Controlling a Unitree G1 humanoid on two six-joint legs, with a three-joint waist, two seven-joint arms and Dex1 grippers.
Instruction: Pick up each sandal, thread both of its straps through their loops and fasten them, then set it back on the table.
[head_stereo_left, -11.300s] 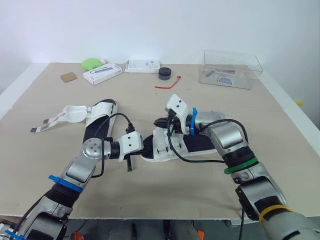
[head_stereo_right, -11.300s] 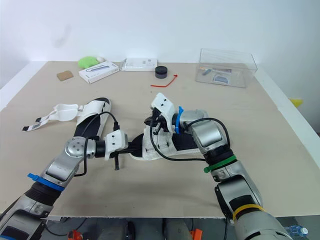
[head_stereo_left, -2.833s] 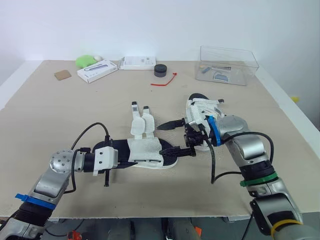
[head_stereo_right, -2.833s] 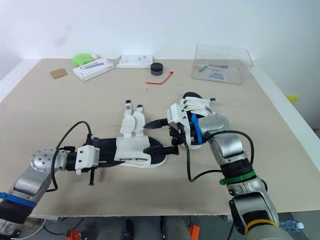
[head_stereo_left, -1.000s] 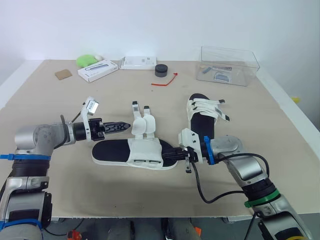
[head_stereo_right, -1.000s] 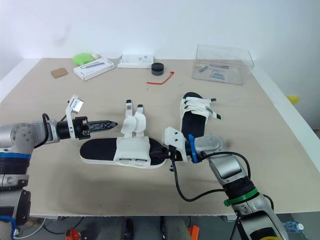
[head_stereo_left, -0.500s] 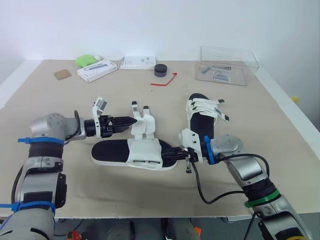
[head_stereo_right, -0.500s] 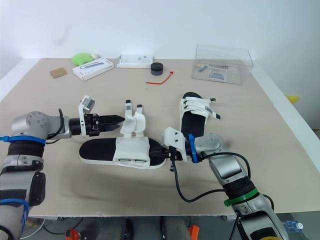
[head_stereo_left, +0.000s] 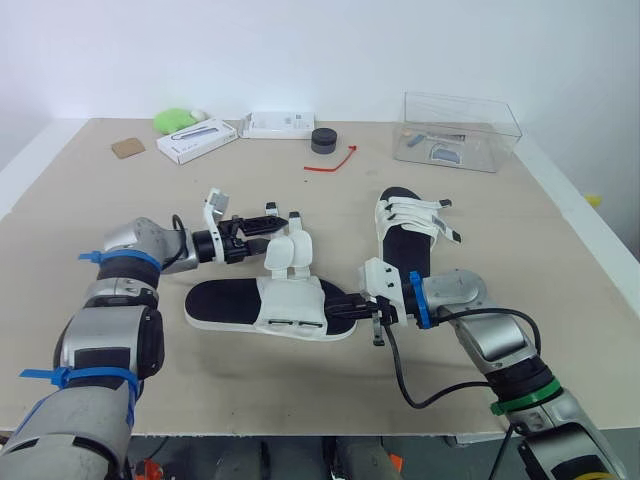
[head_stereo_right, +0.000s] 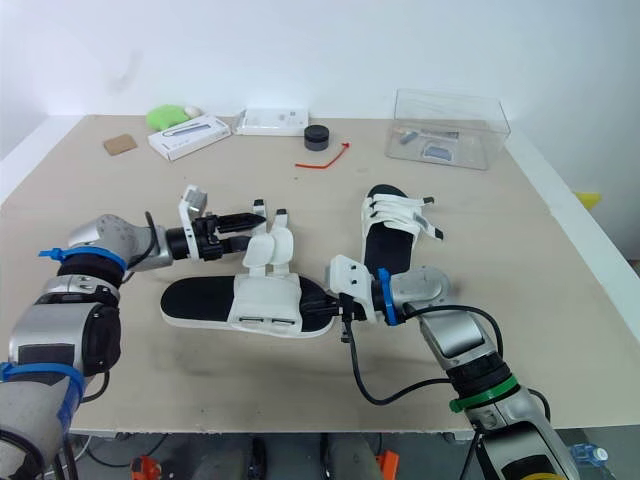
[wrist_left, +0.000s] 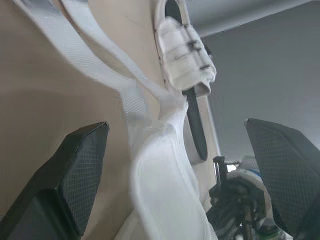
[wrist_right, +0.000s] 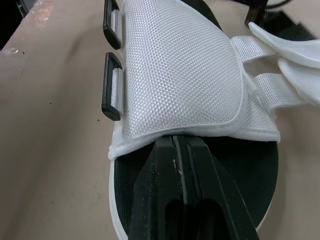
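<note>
An unfastened white sandal (head_stereo_left: 268, 306) with a black footbed lies flat at mid-table. Its two loose straps (head_stereo_left: 286, 249) stand up on the far side, and two black buckle loops (wrist_right: 111, 85) sit on its near side. My left gripper (head_stereo_left: 272, 227) is open, its fingers (wrist_left: 75, 175) either side of the strap ends (wrist_left: 150, 107). My right gripper (head_stereo_left: 352, 306) is shut, its tip (wrist_right: 178, 141) resting on the footbed just under the edge of the white upper. A second sandal (head_stereo_left: 410, 226) with its straps done up lies to the right.
Along the far edge are a clear plastic box (head_stereo_left: 460, 131), two white boxes (head_stereo_left: 197, 140) (head_stereo_left: 277, 124), a black puck (head_stereo_left: 323, 140), a red tie (head_stereo_left: 335, 162), a green object (head_stereo_left: 178, 120) and a cardboard piece (head_stereo_left: 128, 148).
My left gripper has moved right, from beside the sandal to the loose straps, and has opened. The right gripper and both sandals have moved.
</note>
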